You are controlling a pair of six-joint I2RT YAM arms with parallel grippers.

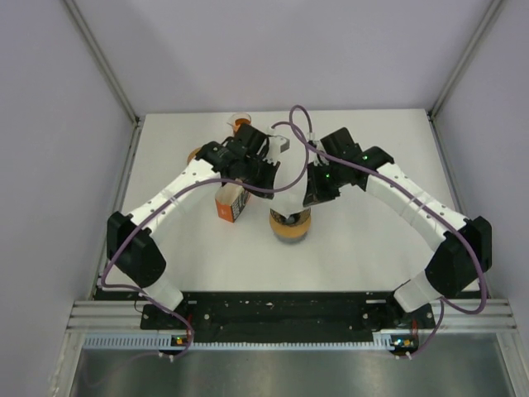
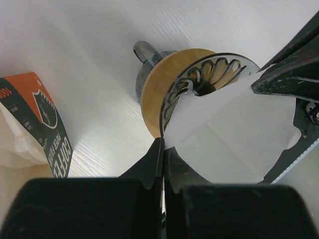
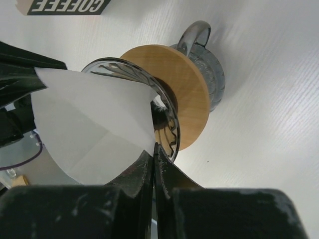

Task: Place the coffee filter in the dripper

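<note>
Pinching coffee filter | left gripper, right gripper both clamped on opposite edges | stretched sideways over dripper

The right tool pinches a corner of the white coffee filter at the rim of the dripper.

One coffee filter, one dripper, one coffee packet and two claws: left claw, right claw.
</note>
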